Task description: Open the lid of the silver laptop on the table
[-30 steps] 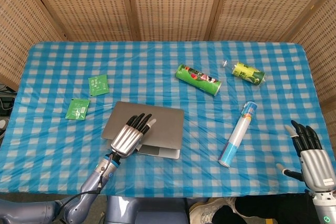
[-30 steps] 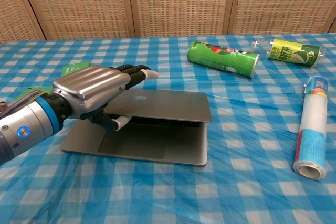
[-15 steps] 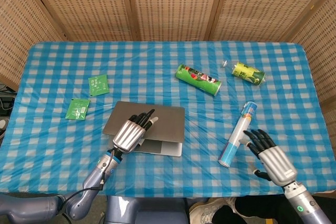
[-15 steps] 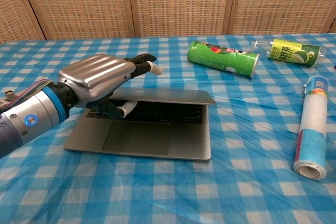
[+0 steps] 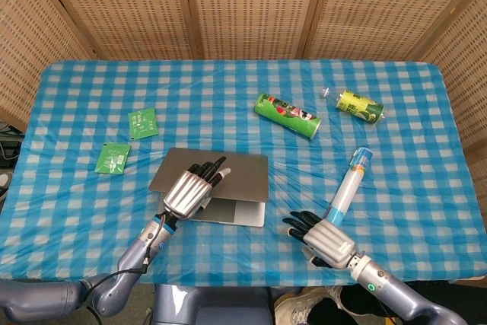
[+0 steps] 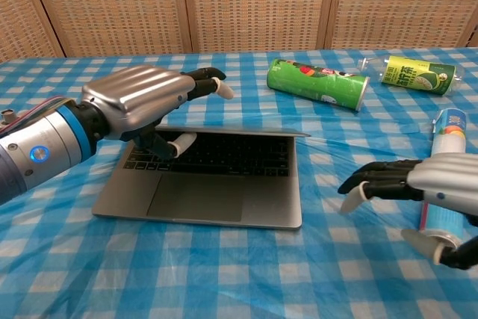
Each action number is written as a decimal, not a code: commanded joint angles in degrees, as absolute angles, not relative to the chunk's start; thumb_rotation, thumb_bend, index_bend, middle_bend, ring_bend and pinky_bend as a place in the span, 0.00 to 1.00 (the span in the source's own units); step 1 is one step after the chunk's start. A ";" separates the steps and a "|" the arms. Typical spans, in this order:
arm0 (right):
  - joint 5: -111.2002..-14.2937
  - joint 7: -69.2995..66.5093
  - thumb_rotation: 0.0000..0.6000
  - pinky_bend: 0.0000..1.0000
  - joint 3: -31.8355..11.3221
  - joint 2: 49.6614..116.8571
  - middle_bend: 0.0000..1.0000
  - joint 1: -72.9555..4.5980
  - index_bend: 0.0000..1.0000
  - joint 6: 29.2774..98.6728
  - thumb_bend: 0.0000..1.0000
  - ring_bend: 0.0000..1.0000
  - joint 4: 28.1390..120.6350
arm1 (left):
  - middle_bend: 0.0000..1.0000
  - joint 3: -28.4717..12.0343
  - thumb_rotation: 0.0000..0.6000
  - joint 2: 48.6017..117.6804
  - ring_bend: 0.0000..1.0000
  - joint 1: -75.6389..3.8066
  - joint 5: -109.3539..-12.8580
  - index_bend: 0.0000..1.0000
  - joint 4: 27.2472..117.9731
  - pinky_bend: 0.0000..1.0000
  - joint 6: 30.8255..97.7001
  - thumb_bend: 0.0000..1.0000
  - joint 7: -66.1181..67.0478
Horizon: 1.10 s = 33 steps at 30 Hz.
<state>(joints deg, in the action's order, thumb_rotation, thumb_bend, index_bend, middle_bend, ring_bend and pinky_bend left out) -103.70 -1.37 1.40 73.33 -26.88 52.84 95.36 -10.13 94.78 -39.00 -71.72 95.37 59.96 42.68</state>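
Observation:
The silver laptop (image 5: 236,176) lies at the front middle of the checked table, its lid partly raised; in the chest view the keyboard shows under the lid's front edge (image 6: 254,132) and the base (image 6: 202,199) lies flat. My left hand (image 5: 186,192) holds the lid at its front left, thumb under the edge and fingers (image 6: 209,80) over the top. My right hand (image 5: 323,235) hovers low over the table just right of the laptop's front right corner, fingers spread and holding nothing; the chest view shows my right hand (image 6: 418,184) in front of a tube.
A blue-and-white tube (image 5: 346,188) lies right of the laptop, close to my right hand. Further back lie a green crisp can (image 5: 287,115) and a clear bottle with a yellow-green label (image 5: 360,106). Two green packets (image 5: 143,122) (image 5: 112,157) lie at the left. A wicker screen stands behind.
The lid has come up from nearly closed, so the keyboard now shows. My right hand has moved from the table's right front edge leftward to beside the laptop.

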 commanded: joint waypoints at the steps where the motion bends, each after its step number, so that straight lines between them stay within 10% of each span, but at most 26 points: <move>1: -98.10 2.80 1.00 0.18 -0.91 77.79 0.18 -29.89 0.22 47.54 0.81 0.09 95.95 | 0.05 -10.11 1.00 94.47 0.18 -39.43 -70.97 0.15 96.09 0.30 60.01 0.53 43.19; 33: -72.74 26.49 1.00 0.34 -2.49 86.95 0.29 -37.20 0.27 42.23 0.84 0.24 96.01 | 0.06 -9.49 1.00 92.73 0.19 -41.97 -68.27 0.18 95.46 0.30 61.98 0.53 40.93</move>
<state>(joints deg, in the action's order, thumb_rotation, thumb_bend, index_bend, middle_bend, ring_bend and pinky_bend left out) -73.35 25.85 -2.73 87.10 -36.92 42.00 95.71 -9.40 92.83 -41.91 -68.24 95.55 61.90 41.03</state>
